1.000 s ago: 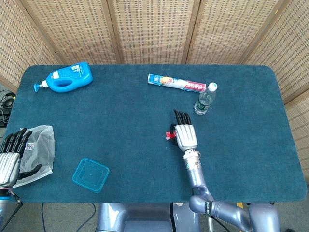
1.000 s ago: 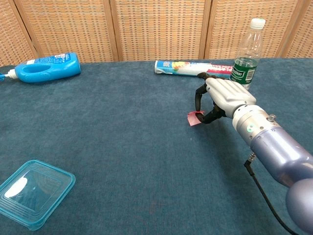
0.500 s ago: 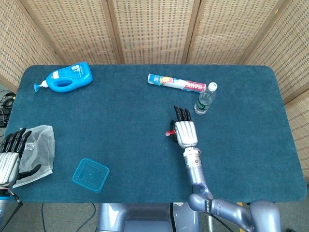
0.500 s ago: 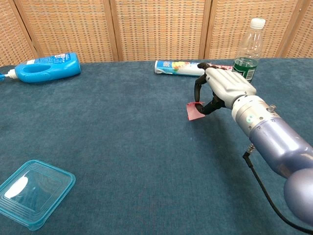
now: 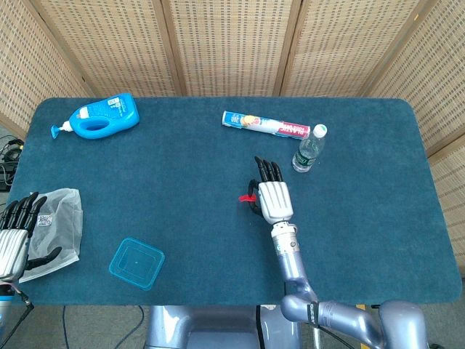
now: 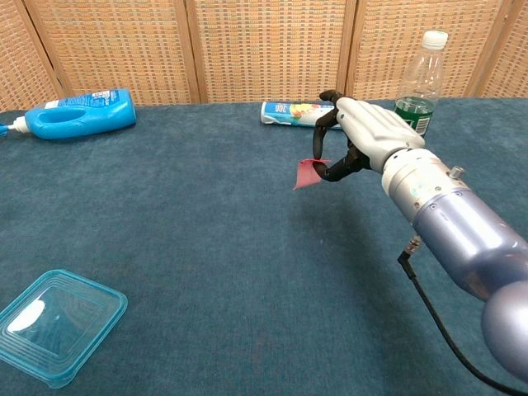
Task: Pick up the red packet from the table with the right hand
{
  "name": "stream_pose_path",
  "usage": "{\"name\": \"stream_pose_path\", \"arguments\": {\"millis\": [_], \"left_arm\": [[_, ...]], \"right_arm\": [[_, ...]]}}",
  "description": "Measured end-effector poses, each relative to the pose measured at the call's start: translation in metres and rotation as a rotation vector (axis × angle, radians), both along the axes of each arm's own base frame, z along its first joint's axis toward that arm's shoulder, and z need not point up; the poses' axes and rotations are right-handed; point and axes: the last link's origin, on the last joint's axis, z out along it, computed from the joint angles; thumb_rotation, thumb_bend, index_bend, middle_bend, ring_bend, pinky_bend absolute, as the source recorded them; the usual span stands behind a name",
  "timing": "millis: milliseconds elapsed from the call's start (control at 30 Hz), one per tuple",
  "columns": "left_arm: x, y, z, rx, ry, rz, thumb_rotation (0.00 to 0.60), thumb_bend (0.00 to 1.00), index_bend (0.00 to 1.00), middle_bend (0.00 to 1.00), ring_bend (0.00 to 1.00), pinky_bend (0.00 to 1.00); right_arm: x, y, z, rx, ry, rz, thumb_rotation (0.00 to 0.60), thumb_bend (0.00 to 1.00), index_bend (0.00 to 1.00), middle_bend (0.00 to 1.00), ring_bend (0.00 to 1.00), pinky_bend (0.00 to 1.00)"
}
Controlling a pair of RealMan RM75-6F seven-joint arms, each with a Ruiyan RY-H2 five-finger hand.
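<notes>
The small red packet (image 6: 307,173) hangs in the air above the blue cloth, pinched between the thumb and a finger of my right hand (image 6: 360,136). From the head view only a red corner of the packet (image 5: 247,197) pokes out at the left of my right hand (image 5: 272,198). The other fingers stretch forward over it. At the table's near left corner my left hand (image 5: 16,238) hovers with its fingers spread, holding nothing.
A clear plastic bag (image 5: 62,222) lies beside my left hand. A blue lidded box (image 5: 136,263) sits at the front left, a blue detergent bottle (image 5: 102,116) at the back left. A printed tube (image 5: 263,124) lies and a water bottle (image 5: 309,149) stands behind my right hand.
My right hand has lifted the red packet off the cloth and carried it up and to the left. The left hand has stayed still.
</notes>
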Motion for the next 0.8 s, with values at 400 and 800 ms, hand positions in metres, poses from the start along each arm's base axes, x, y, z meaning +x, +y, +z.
{"name": "stream_pose_path", "arguments": {"millis": [400,800], "left_arm": [[0.000,0.000,0.001,0.003,-0.002,-0.001,0.600,0.19,0.00,0.00,0.00,0.00],[0.001,-0.001,0.003,0.008,-0.008,-0.004,0.600,0.19,0.00,0.00,0.00,0.00]], "right_arm": [[0.016,0.015,0.001,0.082,-0.068,-0.002,0.600,0.64,0.65,0.09,0.00,0.00],[0.036,0.033,0.010,0.159,-0.289,0.033,0.600,0.64,0.66,0.10,0.00,0.00]]}}
